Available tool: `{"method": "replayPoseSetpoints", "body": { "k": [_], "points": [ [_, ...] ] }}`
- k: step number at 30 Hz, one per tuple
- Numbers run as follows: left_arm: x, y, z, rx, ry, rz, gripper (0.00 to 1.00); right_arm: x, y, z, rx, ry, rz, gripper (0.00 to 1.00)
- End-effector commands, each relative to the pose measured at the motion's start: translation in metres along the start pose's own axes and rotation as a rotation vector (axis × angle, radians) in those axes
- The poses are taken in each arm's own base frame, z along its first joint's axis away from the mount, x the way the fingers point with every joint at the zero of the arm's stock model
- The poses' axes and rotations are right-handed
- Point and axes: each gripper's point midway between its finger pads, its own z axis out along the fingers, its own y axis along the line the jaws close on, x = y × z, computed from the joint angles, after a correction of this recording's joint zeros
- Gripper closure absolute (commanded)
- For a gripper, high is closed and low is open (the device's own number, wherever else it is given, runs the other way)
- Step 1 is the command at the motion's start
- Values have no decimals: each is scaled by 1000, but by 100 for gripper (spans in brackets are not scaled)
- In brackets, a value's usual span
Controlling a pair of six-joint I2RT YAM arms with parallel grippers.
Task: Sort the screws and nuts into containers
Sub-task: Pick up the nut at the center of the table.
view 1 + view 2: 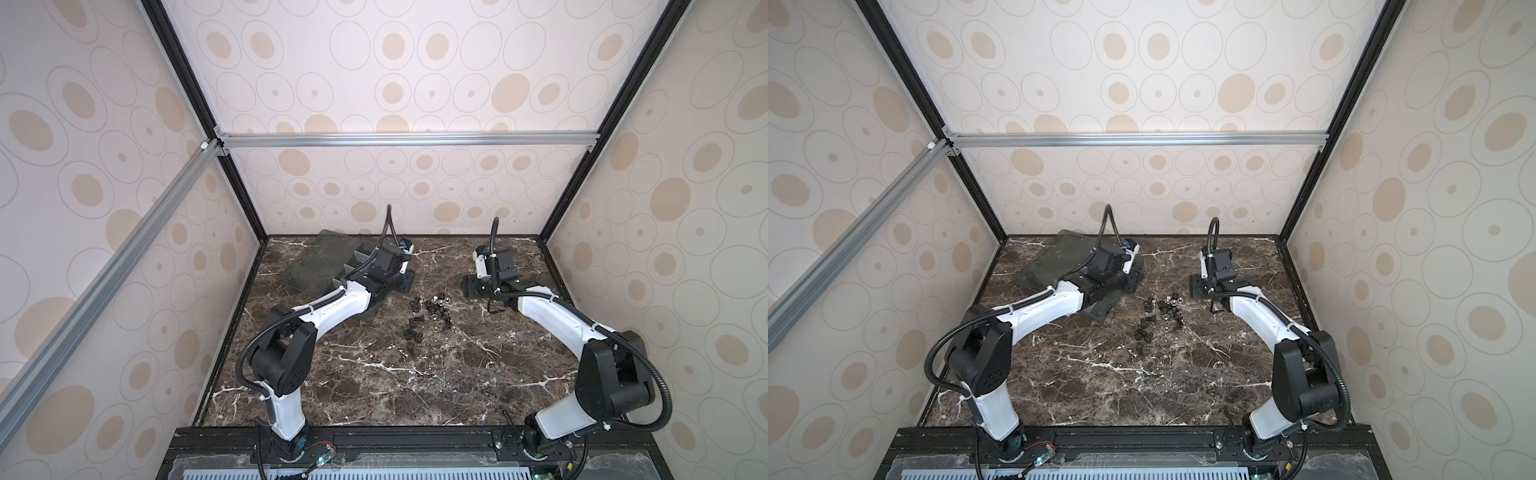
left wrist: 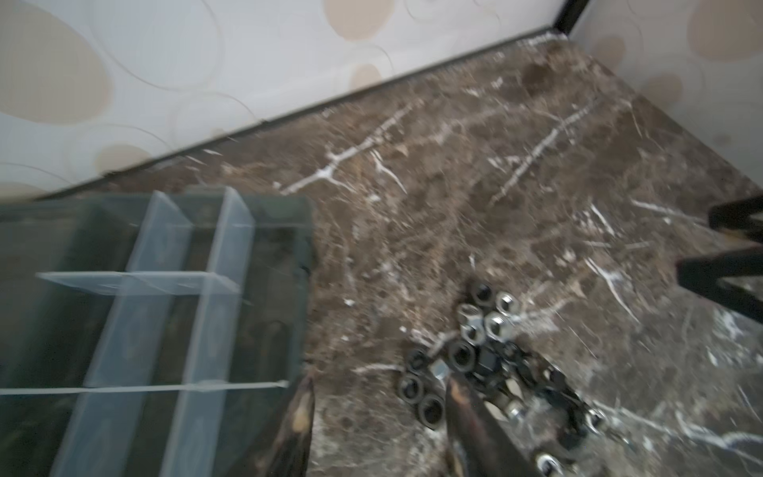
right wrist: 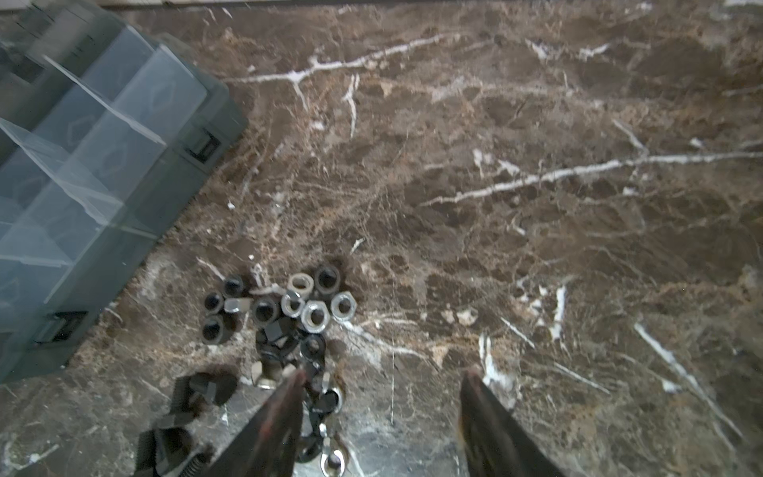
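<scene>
On veined marble tabletop (image 1: 374,386): loose nuts (image 1: 436,301).

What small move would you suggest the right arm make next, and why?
Probably nudge the right gripper over until the outermost silver nut sits between its open jaws, then lower it. It holds nothing, the screws and nuts all lie on the table, and the visible containers look empty.

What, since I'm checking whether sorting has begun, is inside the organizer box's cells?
The cells in the wrist views look empty, though blurred; screws and nuts lie outside on the table. The left arm covers other cells.
</scene>
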Motion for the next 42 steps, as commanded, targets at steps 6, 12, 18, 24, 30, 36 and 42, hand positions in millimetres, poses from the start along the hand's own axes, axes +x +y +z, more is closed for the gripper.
{"method": "replayPoseSetpoints", "body": {
  "k": [6,12,18,24,30,36,42],
  "points": [
    [45,-16,27,-13,158,-67,56,41,10,0,34,10,-59,37],
    [70,-10,53,-44,223,-47,54,60,24,-8,22,-54,-140,37],
    [80,-17,69,-38,252,-34,56,79,23,-20,-9,-105,-120,36],
    [96,-23,84,-30,289,-30,55,89,17,-22,5,-127,-127,35],
    [105,-23,93,-47,310,-24,63,84,16,-17,22,-120,-132,34],
    [105,-19,84,-71,314,-30,76,69,16,-19,42,-157,-158,34],
    [80,-22,68,-62,270,-35,78,59,18,-19,55,-169,-192,34]
  ]
}}
